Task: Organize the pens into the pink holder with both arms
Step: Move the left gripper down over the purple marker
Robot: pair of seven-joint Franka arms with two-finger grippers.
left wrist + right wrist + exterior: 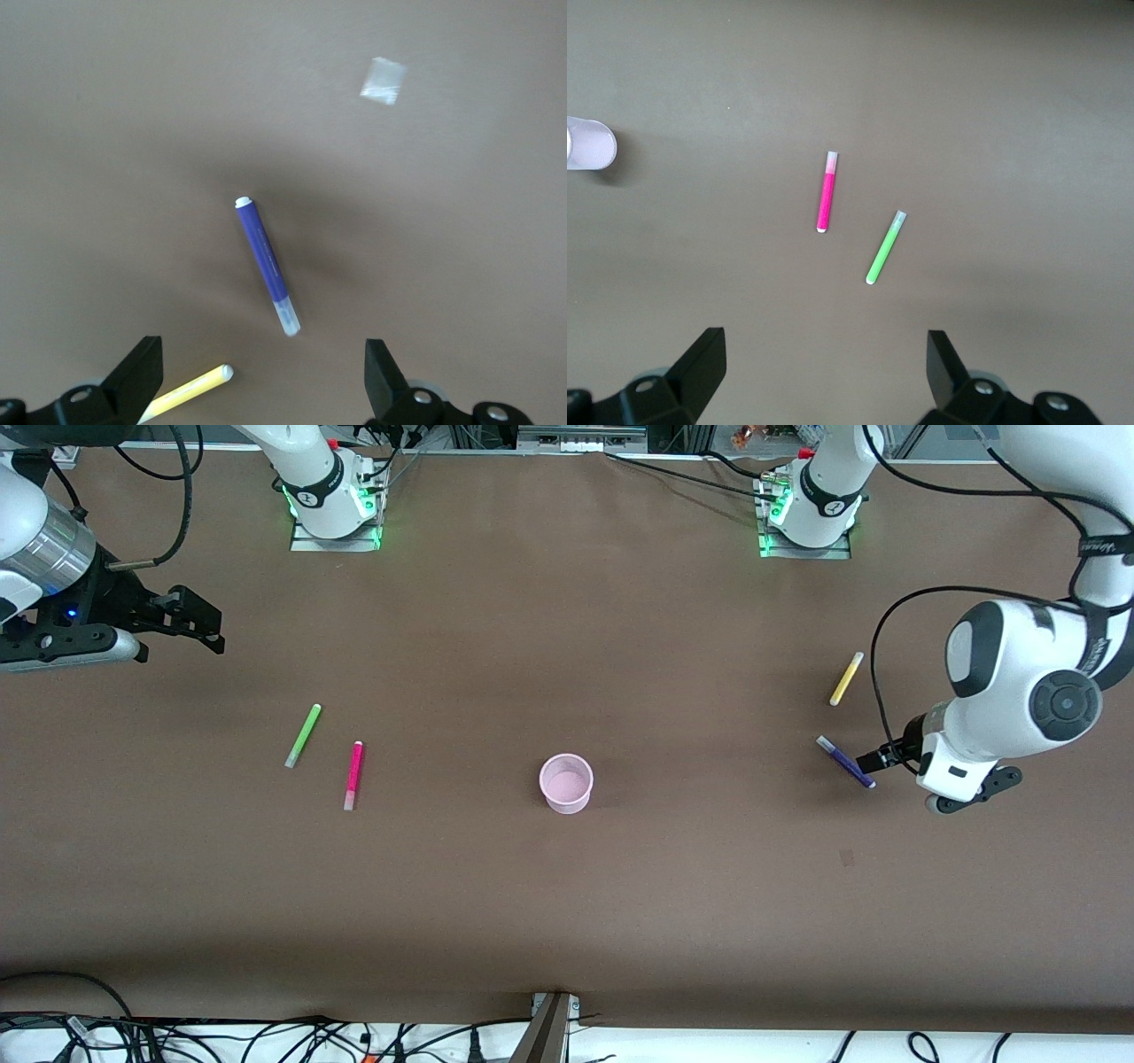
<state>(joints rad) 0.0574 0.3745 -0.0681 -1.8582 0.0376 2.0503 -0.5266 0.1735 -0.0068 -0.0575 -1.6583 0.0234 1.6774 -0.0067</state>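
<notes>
I see the holder upright mid-table, empty. Green pen and pink pen lie near each other toward the right arm's end; yellow pen and purple pen toward the left arm's. Left gripper, fingers apart, hovers over the purple pen. Right gripper, fingers apart, hangs above its table end.

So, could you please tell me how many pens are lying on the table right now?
4. The green pen and magenta pen lie side by side toward the right arm's end; the yellow pen and purple pen lie toward the left arm's end. None looks hidden.
</notes>
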